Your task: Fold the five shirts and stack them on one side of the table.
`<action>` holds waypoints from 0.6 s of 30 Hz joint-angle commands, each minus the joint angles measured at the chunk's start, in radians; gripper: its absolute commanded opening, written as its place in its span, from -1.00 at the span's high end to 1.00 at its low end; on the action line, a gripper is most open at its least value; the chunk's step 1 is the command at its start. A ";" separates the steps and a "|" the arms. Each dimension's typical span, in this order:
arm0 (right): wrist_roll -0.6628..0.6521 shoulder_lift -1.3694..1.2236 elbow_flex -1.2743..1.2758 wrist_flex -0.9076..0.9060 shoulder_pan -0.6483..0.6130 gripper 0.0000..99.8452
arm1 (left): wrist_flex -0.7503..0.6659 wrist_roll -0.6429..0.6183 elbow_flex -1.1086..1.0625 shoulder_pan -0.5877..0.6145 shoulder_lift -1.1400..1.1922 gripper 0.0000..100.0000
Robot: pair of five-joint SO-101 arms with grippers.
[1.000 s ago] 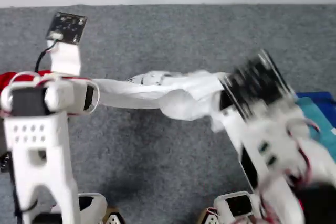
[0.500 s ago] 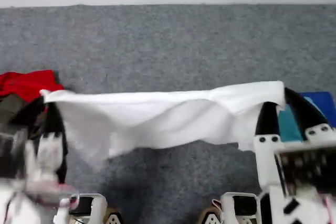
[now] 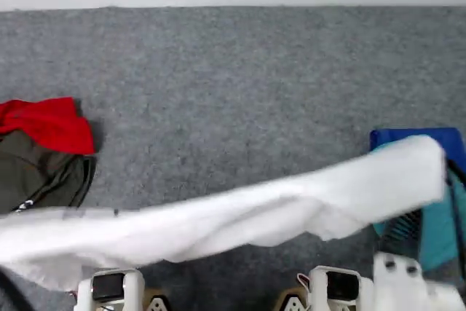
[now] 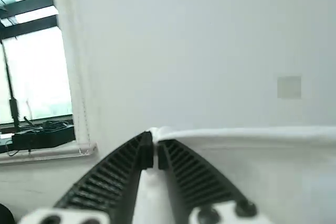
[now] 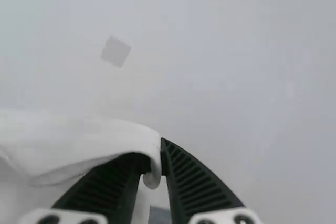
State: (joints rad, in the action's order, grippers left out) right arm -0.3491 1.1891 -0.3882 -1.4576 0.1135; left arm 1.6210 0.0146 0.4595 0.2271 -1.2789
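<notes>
The white cloth shirt (image 3: 240,220), bunched between the arms over the middle of the grey counter (image 3: 240,71) a second ago and then spread wide, is now drawn into a long slanting band nearer the arms' bases. Its right end now overlaps the blue folded shirt (image 3: 389,137). The red shirt (image 3: 47,123) and dark olive garment (image 3: 40,172), earlier partly hidden, lie uncovered.
</notes>
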 commanded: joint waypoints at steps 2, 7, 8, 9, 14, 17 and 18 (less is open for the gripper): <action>0.031 -0.005 -0.049 0.081 0.122 0.98 | -0.009 -0.018 -0.019 0.021 0.021 0.97; 0.032 -0.010 -0.012 0.091 0.143 0.98 | -0.011 -0.020 -0.067 0.021 0.021 0.97; 0.032 -0.015 0.009 0.090 0.143 0.98 | -0.011 -0.020 -0.096 0.021 0.021 0.97; 0.032 -0.022 0.035 0.088 0.143 0.98 | -0.011 -0.020 -0.131 0.021 0.021 0.97; 0.031 -0.093 0.183 0.082 0.140 0.98 | -0.054 -0.020 -0.369 0.021 0.021 0.97; 0.023 -0.154 0.284 0.085 0.064 0.98 | -0.143 -0.020 -0.550 0.020 0.021 0.97; 0.023 -0.179 0.319 0.085 0.024 0.98 | -0.181 -0.018 -0.618 0.020 0.021 0.97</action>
State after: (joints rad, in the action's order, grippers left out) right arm -0.3291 1.0940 -0.1458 -1.3917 0.2117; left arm 1.5275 0.0054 0.0038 0.2440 -1.2758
